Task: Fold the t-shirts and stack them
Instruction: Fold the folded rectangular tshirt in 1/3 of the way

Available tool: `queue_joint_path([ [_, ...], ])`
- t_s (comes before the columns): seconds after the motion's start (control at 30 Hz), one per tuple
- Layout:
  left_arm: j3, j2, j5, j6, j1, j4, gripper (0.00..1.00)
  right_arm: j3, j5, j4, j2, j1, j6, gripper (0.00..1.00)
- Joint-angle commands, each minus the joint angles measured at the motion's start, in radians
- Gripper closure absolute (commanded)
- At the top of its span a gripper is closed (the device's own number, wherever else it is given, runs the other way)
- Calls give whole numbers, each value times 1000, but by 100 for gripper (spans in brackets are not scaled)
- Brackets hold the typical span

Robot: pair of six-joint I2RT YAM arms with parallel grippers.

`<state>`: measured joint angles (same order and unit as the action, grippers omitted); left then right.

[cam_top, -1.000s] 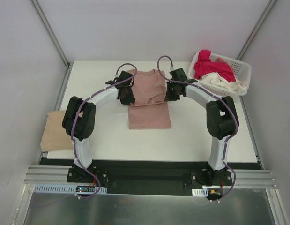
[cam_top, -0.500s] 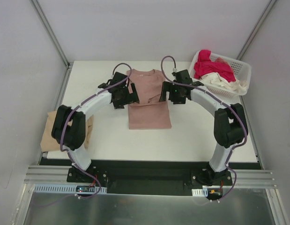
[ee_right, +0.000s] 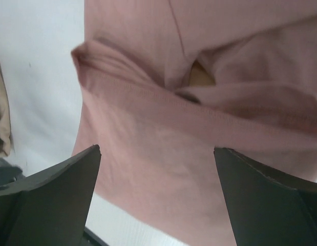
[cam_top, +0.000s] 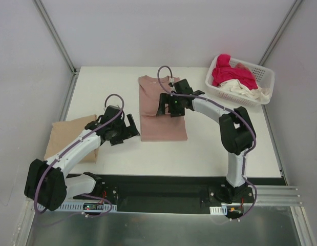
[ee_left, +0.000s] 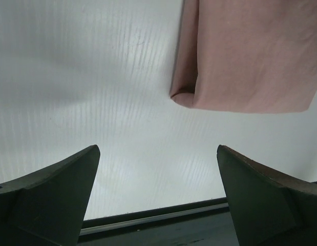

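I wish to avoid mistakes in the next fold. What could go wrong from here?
The open right gripper hovers over the pink shirt; closing there may pinch several layers and disturb the fold. The tan shirt lies at the table's left edge under the left arm; a sweep of that arm could drag it off.

A dusty pink t-shirt (cam_top: pixel 163 123), folded into a narrow rectangle, lay at the middle of the white table (cam_top: pixel 225 138). The right gripper (cam_top: pixel 164 106) hung over the shirt's upper half, while the left gripper (cam_top: pixel 131 126) hovered just beside its lower left edge, above bare tabletop. A folded tan t-shirt (cam_top: pixel 71 136) rested at the table's left edge, partly under the left arm. In the far right corner, a white latticed basket (cam_top: pixel 265 77) held a magenta-red shirt (cam_top: pixel 230 72) and a cream shirt (cam_top: pixel 242 91).
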<state>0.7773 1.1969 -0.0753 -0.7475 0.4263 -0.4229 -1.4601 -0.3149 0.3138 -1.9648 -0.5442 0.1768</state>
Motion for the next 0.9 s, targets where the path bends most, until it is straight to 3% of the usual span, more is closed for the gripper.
queue_joint_path([
  [0.0, -56, -102, -12, -52, 9, -2, 1, -181, 42, -16, -126, 4, 10, 3],
  [0.2, -49, -119, -38, -49, 9, 0, 1, -445, 184, 34, -276, 13, -14, 3],
  [0.33, -15, -96, -86, -38, 14, 29, 1, -465, 206, 77, -237, 18, -36, 3],
  [0.47, 25, -34, -153, -38, 41, 119, 1, -257, 235, 48, 13, 21, -28, 3],
  [0.5, 46, -17, -171, -38, 49, 146, 1, -133, 232, 41, 64, 24, -19, 3],
  [0.67, 126, 156, -270, -32, 97, 280, 1, 189, 15, -44, 326, 29, 103, 3],
  [0.87, 171, 326, -311, -30, 149, 358, 1, 455, -165, -188, 409, 26, 220, 3],
])
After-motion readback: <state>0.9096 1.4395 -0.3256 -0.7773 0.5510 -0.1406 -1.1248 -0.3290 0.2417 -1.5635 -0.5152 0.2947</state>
